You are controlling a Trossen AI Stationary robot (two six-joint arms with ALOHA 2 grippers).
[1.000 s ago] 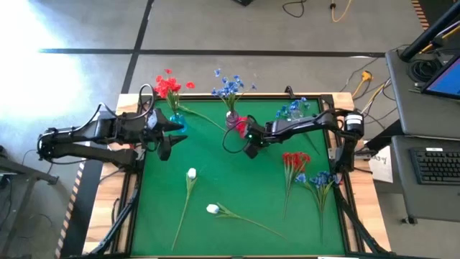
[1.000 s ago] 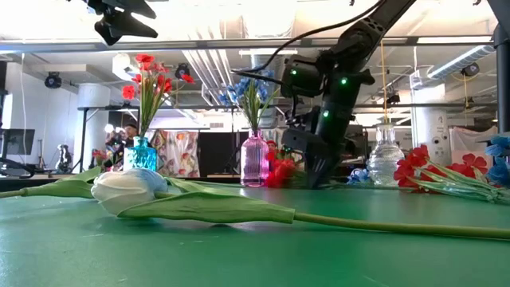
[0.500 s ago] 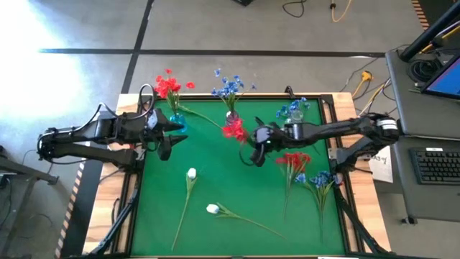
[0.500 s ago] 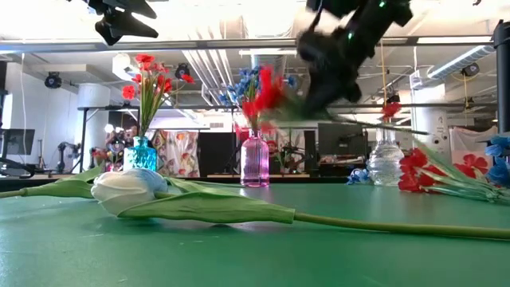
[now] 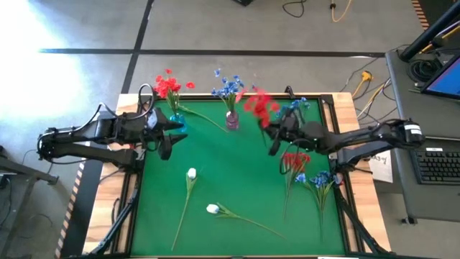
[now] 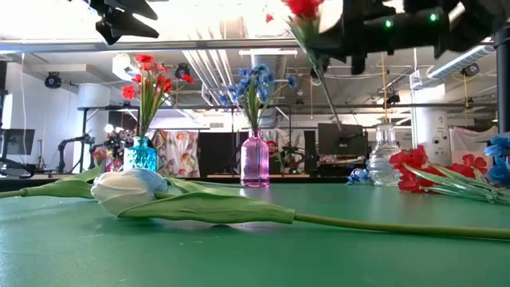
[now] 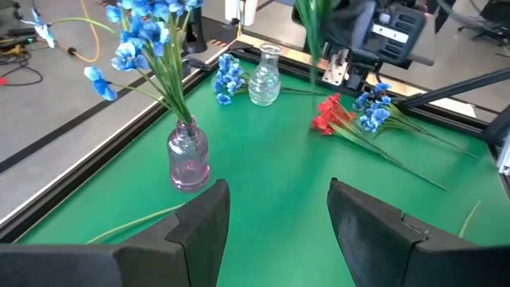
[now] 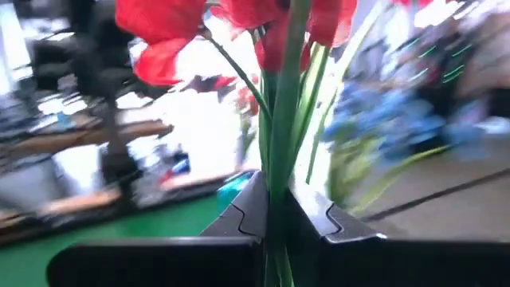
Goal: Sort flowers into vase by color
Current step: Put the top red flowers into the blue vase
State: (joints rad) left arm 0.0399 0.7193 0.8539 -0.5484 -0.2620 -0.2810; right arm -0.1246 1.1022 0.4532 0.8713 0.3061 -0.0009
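My right gripper (image 5: 273,134) hovers high over the table's far right part, shut on a red flower (image 5: 259,106) with its bloom (image 6: 304,7) topmost. My left gripper (image 5: 167,138) waits open, raised near the blue vase (image 5: 176,124), which holds red flowers. A pink vase (image 5: 231,119) holds blue flowers (image 7: 147,32). A clear vase (image 7: 264,76) stands at the far right with a blue sprig lying beside it. More red (image 5: 295,161) and blue flowers (image 5: 320,180) lie flat at the right. Two white tulips (image 5: 192,174) (image 5: 213,209) lie near the middle. My right gripper pinches the red flower's green stem (image 8: 276,179) between its two fingers, a short way below the bloom. The fingers come level from the table's right and lie across the stem. The flower is lifted clear and stands tilted, bloom up, its stem (image 6: 331,97) slanting down below the fingers.
The three vases stand in a row along the far edge. Loose flowers cover the right side, and tulip stems stretch toward the near edge. Bare green mat (image 5: 237,173) lies in the middle. A black frame (image 5: 129,194) borders the table.
My right gripper has risen from the mat beside the pink vase, staying shut on the stem. The red flower, then low by the vase, has been lifted clear and swung with its bloom up.
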